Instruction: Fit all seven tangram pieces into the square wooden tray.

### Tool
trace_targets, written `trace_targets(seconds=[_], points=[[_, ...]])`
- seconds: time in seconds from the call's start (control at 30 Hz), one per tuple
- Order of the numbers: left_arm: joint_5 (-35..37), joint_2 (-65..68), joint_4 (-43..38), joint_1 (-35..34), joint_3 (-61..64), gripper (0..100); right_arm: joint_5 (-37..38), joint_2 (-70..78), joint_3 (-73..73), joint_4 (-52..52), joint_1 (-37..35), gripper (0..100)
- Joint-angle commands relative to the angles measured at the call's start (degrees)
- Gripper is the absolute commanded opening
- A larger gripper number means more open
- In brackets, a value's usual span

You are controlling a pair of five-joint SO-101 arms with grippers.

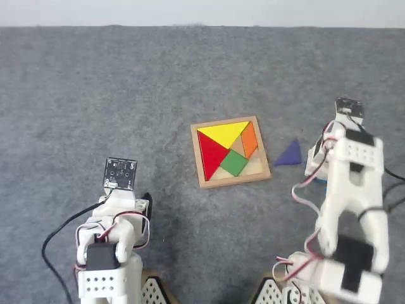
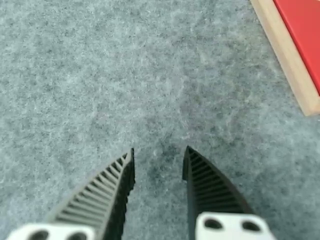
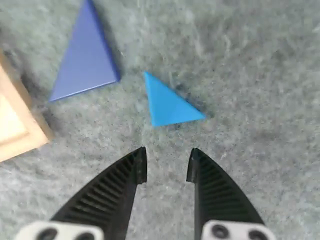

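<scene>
The square wooden tray [image 1: 201, 164] lies mid-table holding a yellow triangle [image 1: 223, 134], a red triangle [image 1: 210, 154], a green square [image 1: 235, 163] and an orange piece [image 1: 250, 139]. A dark blue triangle [image 1: 290, 154] [image 3: 85, 55] rests on the carpet just right of the tray. A small light blue triangle [image 3: 167, 104] lies beside it, a short way ahead of my right gripper [image 3: 166, 167], which is open and holds nothing. My left gripper [image 2: 159, 162] is open over bare carpet, with the tray's corner [image 2: 295, 75] off to one side.
Grey carpet covers the whole table. The left arm [image 1: 114, 234] stands at the front left, the right arm [image 1: 348, 190] at the front right beside the loose triangles. A pale wall edge runs along the back.
</scene>
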Motion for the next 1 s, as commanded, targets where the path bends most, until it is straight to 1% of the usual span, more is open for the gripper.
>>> trace_targets(seconds=[0.0, 0.1, 0.27, 0.53, 0.63, 0.7, 0.87, 0.97], points=[[-0.35, -1.58, 0.53, 0.09, -0.48, 15, 1.05, -13.32, 8.18, -5.41, 0.57, 13.2], [-0.35, -1.58, 0.53, 0.09, -0.48, 15, 1.14, -15.08, 9.85, -5.05, 0.57, 13.5], [-0.35, -1.58, 0.53, 0.09, -0.48, 15, 0.88, -9.10, 7.21, -4.79, 0.84, 13.7], [-0.35, -1.58, 0.53, 0.09, -0.48, 15, 2.02, 7.78, -4.13, -4.35, 0.40, 13.9], [-0.35, -1.58, 0.53, 0.09, -0.48, 15, 4.22, 11.12, -10.37, -0.48, -1.54, 13.9], [-0.35, -1.58, 0.53, 0.09, -0.48, 15, 4.31, 12.88, -14.59, 2.24, -3.21, 14.0], [-0.35, -1.58, 0.53, 0.09, -0.48, 15, 3.87, 16.75, -20.04, 4.62, -5.14, 21.7], [-0.35, -1.58, 0.53, 0.09, -0.48, 15, 4.04, 20.09, -20.40, 2.86, -5.32, 22.0]])
